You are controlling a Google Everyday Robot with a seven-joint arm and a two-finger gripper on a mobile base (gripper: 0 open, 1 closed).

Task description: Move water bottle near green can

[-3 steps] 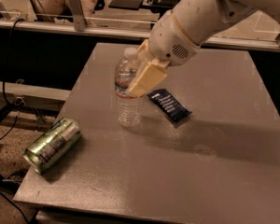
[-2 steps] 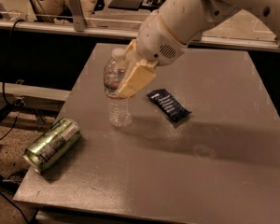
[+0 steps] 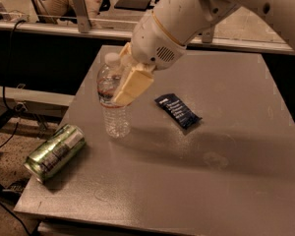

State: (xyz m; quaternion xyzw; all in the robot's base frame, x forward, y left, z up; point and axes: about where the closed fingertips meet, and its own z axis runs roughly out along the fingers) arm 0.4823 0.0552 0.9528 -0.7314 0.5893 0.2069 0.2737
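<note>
The water bottle [image 3: 113,109] stands upright on the grey table [image 3: 226,181], left of centre; it is clear and ribbed with a white cap and a red label band. My gripper [image 3: 122,85] is shut on the bottle's upper half, its cream-coloured fingers [image 3: 132,85] wrapped around the label area. The green can [image 3: 55,152] lies on its side near the table's front-left corner, down and to the left of the bottle, with a gap between them.
A dark blue snack wrapper [image 3: 178,110] lies right of the bottle near the table's middle. The table's left edge is close to the can. A counter with rails [image 3: 78,9] runs behind the table.
The gripper has carried the water bottle leftward and toward the front, closer to the green can. The can and the wrapper have not moved.
</note>
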